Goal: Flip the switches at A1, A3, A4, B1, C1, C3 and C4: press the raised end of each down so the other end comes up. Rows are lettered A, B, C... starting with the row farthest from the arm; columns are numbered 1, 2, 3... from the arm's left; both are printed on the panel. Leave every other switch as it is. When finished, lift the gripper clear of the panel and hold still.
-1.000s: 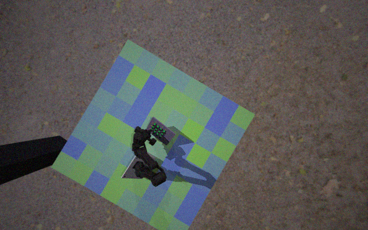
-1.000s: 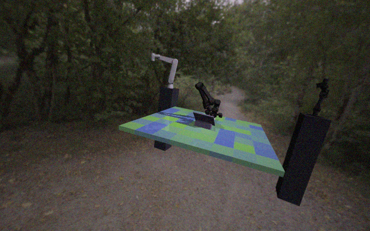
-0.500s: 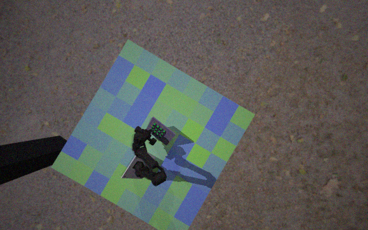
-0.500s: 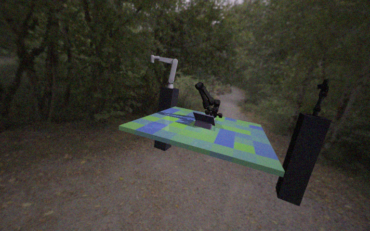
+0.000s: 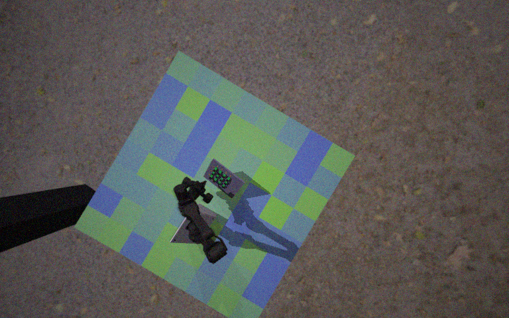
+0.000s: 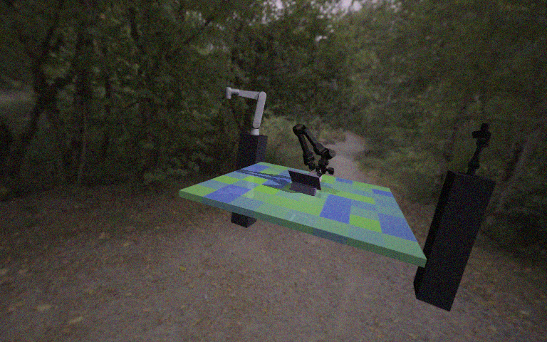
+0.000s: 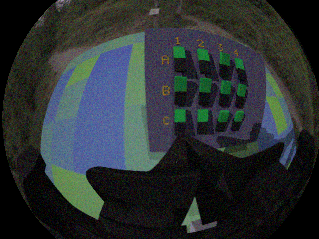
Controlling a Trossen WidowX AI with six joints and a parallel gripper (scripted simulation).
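Observation:
The tilted dark panel [image 5: 236, 188] [image 6: 304, 180] [image 7: 159, 42] bears rows A to C and columns 1 to 4 of switches. In the wrist view each switch shows a green far part and a black near part, among them A1 [image 7: 180, 59], A3 [image 7: 224, 64], A4 [image 7: 240, 70], B1 [image 7: 181, 91], C1 [image 7: 180, 121], C3 [image 7: 223, 119] and C4 [image 7: 238, 119]. Green shades and lengths differ; which ends are raised is hard to tell. My gripper [image 5: 205, 183] [image 7: 182, 139] is shut and empty, its tips just on the near side of C1. Contact cannot be told.
The panel stands on a green and blue checkered table [image 5: 191, 67] [image 6: 298, 225]. Its back faces the exterior view. A black pedestal [image 5: 41, 209] [image 6: 456, 241] with another dark arm stands beside the table. A pale arm [image 6: 258, 110] stands on another pedestal [image 6: 251, 151] behind it.

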